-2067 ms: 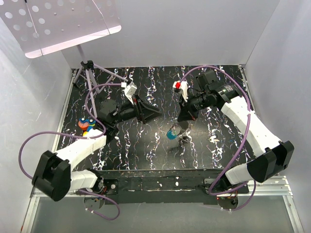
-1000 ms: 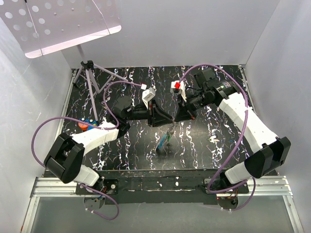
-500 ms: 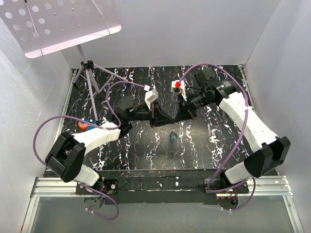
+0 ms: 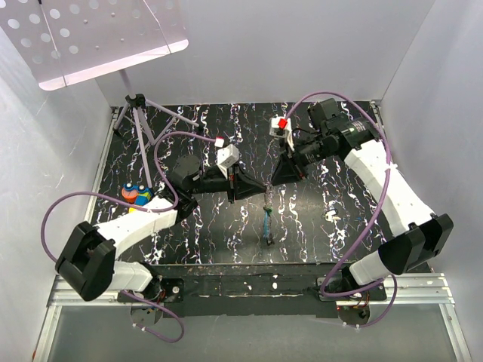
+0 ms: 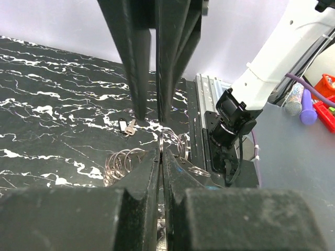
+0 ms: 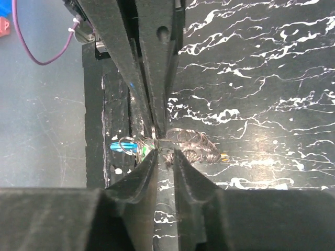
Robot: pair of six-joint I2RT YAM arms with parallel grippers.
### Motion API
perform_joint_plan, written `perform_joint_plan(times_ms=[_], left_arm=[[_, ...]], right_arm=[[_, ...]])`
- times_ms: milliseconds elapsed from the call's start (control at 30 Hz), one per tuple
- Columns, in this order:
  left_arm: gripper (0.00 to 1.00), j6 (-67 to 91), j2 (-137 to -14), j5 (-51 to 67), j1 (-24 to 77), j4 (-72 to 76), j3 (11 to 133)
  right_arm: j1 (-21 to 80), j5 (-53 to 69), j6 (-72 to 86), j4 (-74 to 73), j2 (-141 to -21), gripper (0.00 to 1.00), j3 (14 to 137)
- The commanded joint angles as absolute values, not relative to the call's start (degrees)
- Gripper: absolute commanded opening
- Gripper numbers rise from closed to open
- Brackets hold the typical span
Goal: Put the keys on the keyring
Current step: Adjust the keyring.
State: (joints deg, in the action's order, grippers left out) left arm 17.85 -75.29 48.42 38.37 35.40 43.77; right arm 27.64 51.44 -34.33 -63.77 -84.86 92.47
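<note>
Keyring (image 6: 184,142) sits over the middle of the black marbled table (image 4: 204,235), at the meeting point of both gripper tips. Teal wire loops extend from it toward the near edge. Left gripper (image 5: 160,152): jaws together, clamped on the ring wire. Right gripper (image 6: 165,158): jaws slightly apart, tips level with the wire coils; contact cannot be determined. A colourful toy lies near the left table edge. A tripod (image 4: 136,113) stands at the far left corner.

One left gripper (image 4: 259,187), one right gripper (image 4: 276,181), one small key, one keyring bunch (image 6: 183,144)
</note>
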Motion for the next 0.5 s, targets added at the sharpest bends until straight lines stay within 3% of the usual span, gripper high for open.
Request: perform_joint_plan(times_ms=[0, 167, 467], left_arm=[[0.00, 12.7, -71.3, 47.8, 38.2, 33.1, 42.8], [0.00, 7.8, -69.1, 48.9, 38.1, 29.5, 42.9], [0.00, -12.1, -63.3, 42.9, 38.2, 7.0, 47.5]], right_arm=[[26.2, 54.9, -35.0, -65.9, -83.8, 0.29, 96.8], [26.2, 56.4, -38.0, -67.8, -82.8, 0.34, 97.2], [26.3, 62.9, -49.6, -60.8, -82.8, 0.50, 93.1]])
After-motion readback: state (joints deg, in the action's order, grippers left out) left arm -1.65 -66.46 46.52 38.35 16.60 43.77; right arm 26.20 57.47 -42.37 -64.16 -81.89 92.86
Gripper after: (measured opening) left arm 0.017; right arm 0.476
